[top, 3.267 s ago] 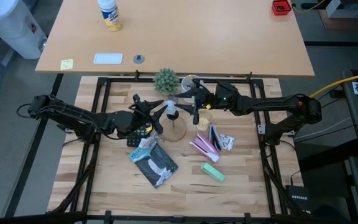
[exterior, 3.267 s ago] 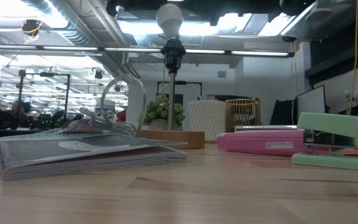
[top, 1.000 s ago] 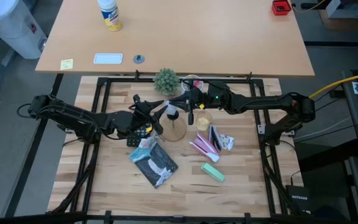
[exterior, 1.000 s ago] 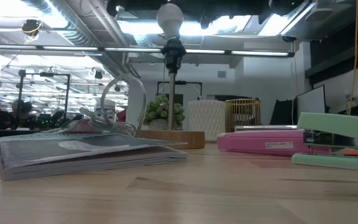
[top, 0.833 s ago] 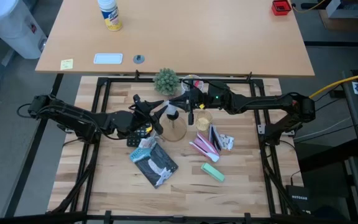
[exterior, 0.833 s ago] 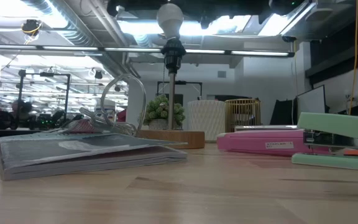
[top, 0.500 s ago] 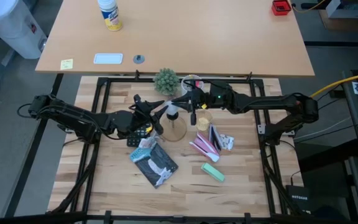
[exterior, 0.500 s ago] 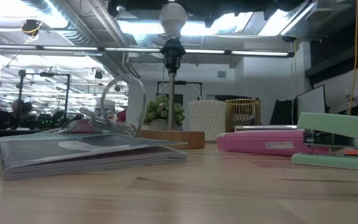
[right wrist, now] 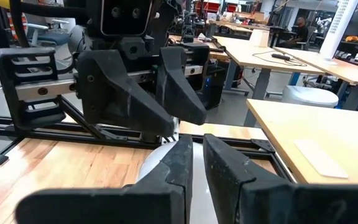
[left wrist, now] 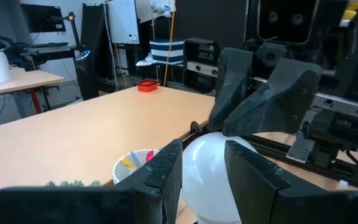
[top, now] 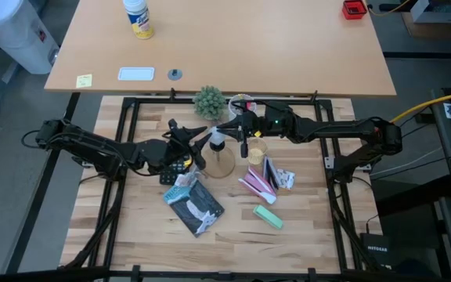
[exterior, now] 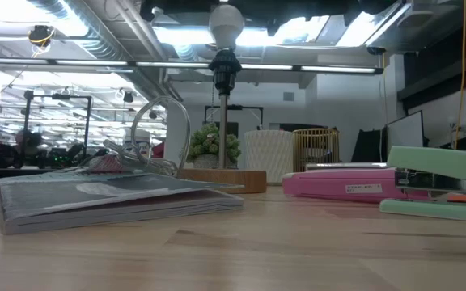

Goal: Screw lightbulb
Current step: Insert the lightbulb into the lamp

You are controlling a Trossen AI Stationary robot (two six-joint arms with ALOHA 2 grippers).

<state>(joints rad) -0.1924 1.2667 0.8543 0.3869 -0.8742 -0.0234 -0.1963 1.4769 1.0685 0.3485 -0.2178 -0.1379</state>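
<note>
The wooden surface carries both dark arms, which reach in from opposite sides and meet near its middle. The left arm stretches in from the left edge and the right arm from the right edge.

Between them stands the wooden lamp stand, with a round base, a thin stem and a black socket at the top. A small green plant sits just behind it. In front lies a grey booklet, and to the right are a pink stapler and a mint green stapler.

The left gripper is beside the top of the stand, and its fingers sit apart on either side of the lightbulb, not yet closed on the white globe. The right gripper comes in from the other side, its fingers pressed nearly together, gripping the bulb.

The lightbulb sits upright above the black socket at the top of the stand; whether its screw base is seated cannot be told.
</note>
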